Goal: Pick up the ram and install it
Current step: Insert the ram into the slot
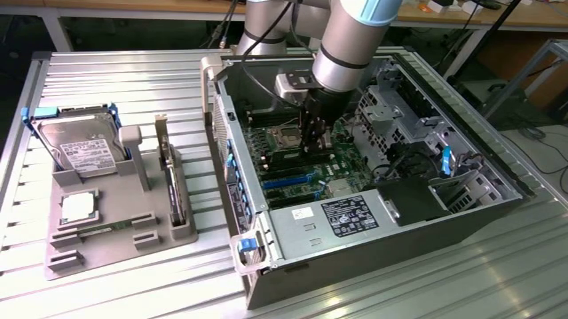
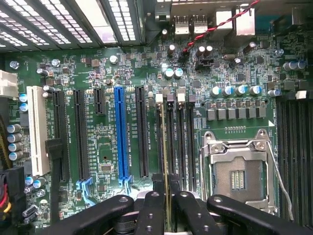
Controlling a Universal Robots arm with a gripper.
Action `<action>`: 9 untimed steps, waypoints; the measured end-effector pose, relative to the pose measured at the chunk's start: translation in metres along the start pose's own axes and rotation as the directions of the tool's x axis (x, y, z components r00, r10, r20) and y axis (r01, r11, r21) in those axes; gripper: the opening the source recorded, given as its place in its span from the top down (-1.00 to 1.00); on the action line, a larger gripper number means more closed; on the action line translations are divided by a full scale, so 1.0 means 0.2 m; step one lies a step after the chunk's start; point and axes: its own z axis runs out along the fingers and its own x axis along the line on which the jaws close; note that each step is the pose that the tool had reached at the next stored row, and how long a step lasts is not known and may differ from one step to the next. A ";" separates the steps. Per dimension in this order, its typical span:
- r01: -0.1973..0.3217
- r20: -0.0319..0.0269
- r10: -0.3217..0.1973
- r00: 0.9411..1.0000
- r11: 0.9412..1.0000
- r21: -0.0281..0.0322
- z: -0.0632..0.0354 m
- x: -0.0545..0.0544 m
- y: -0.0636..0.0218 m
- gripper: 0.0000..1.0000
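While the black pincer point(image 2: 165, 188) clamps the thin, flat ram point(image 2: 165, 147) edge-on, it runs alongside long dark slots point(image 2: 182, 142).

Bright, even light outside; shade inside the case.
The ribbed metal table point(image 1: 106, 73) shines pale, with soft glare streaks along its ridges. The open computer case point(image 1: 355, 266) is dimmer inside, darkest over the motherboard point(image 1: 337, 166) under the arm. In the wrist view, slats point(image 2: 122, 19) blaze white, the gripper point(image 2: 165, 182) reads near-black, and the ram point(image 2: 164, 147) catches a thin pale line.
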 end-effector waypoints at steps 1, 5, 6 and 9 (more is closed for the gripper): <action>0.000 0.000 0.000 1.000 1.000 0.000 0.015 0.00 -0.001 0.71; 0.000 0.000 0.000 1.000 1.000 0.000 0.041 0.00 -0.002 0.71; 0.000 0.000 0.000 1.000 1.000 0.000 0.041 0.00 -0.002 0.71; 0.000 0.000 0.000 1.000 1.000 0.000 0.042 0.00 -0.002 0.71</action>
